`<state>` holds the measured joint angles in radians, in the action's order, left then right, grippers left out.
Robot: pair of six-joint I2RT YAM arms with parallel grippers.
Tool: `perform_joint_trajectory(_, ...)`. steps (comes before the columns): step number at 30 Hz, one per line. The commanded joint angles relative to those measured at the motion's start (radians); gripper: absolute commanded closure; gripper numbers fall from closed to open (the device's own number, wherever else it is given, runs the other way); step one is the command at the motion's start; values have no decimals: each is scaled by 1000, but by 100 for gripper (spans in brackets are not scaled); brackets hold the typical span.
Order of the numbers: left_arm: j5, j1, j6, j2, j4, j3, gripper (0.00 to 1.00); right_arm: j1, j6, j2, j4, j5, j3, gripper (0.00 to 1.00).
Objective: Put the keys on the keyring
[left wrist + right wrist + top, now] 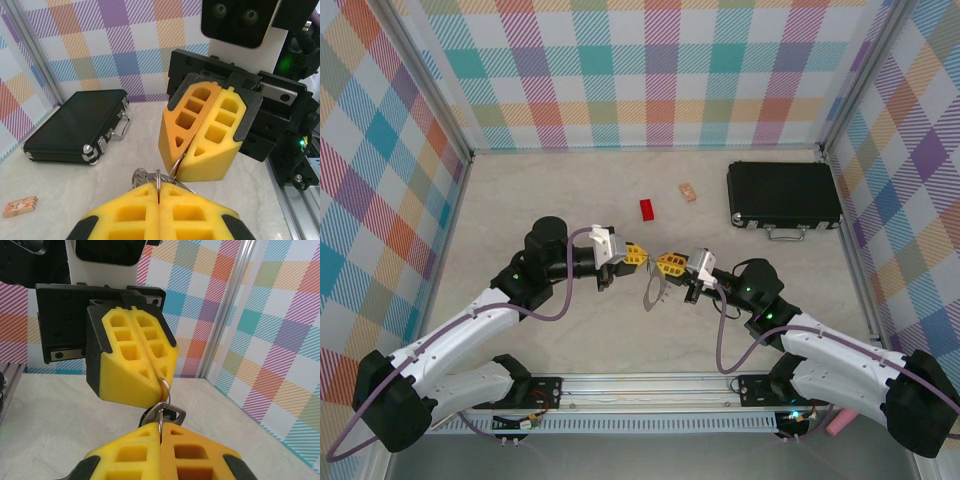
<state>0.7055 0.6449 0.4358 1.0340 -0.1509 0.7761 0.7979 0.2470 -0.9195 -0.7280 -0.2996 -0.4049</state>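
My two grippers meet tip to tip above the middle of the table, the left gripper [638,256] facing the right gripper [666,263]. The thin grey keyring [653,290] hangs below them. In the left wrist view my left gripper [160,192] is shut on a small wire loop [159,179] of the keyring, and the right gripper's fingers [210,135] pinch another loop. In the right wrist view my right gripper [161,429] is shut on a wire loop [160,421]. A dark-headed key [172,414] hangs there between the two pairs of fingers.
A black case [783,193] lies at the back right, also in the left wrist view [75,125]. A red block [648,209] and a small tan block [689,191] lie behind the grippers. Checked walls enclose the table on three sides.
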Motion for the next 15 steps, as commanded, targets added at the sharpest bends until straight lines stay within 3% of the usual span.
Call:
perform_joint_trajectory(1,-5,-10,-6,-24,-42,-11,100,-2,-9,4,-36,-14,-15,100)
perform_joint_trajectory(15,63,-10,4,8,20,15,100,-1,-10,11,-36,-9,-17,100)
